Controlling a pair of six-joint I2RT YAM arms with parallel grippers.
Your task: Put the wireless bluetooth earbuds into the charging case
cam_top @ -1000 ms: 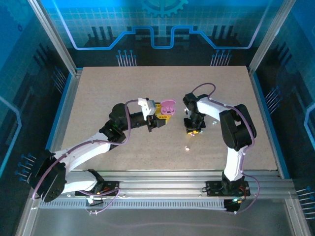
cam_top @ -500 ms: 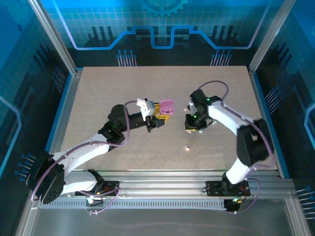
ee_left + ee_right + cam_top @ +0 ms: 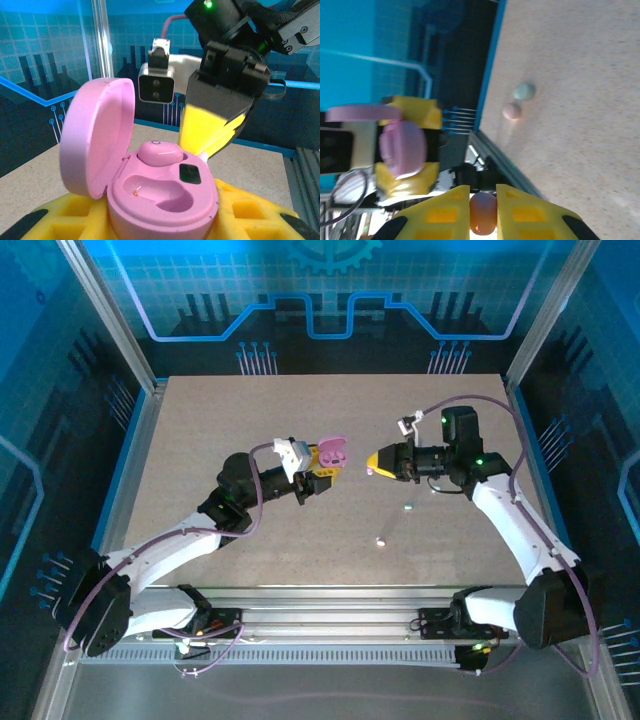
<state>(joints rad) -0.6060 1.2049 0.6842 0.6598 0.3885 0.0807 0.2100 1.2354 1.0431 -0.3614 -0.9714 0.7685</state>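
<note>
My left gripper [image 3: 318, 472] is shut on a pink charging case [image 3: 165, 200], which sits between its yellow pads [image 3: 252, 212]. The lid [image 3: 95, 135] stands open. One pink earbud [image 3: 160, 152] sits in the far slot and the near slot [image 3: 162, 192] is bare. My right gripper [image 3: 377, 464] is lifted off the table and lies level, pointing left at the case [image 3: 333, 452] with a short gap between them. Its yellow fingers [image 3: 440, 212] are shut on a pinkish earbud [image 3: 483, 214]. In the right wrist view the case [image 3: 402, 148] shows ahead.
Three loose earbuds lie on the beige table [image 3: 220, 420]: a pale greenish one [image 3: 408, 506] below the right gripper, another pale one near its cable and a pinkish one [image 3: 380, 540] nearer the front. The greenish and pinkish ones also appear as the pale earbud [image 3: 524, 91] and the pink earbud [image 3: 511, 111]. Metal rails [image 3: 330, 600] edge the front.
My right arm rose from the table and swung out level, carrying an earbud toward the case. The pale earbud came into sight where it had been. The left gripper tilted slightly.
</note>
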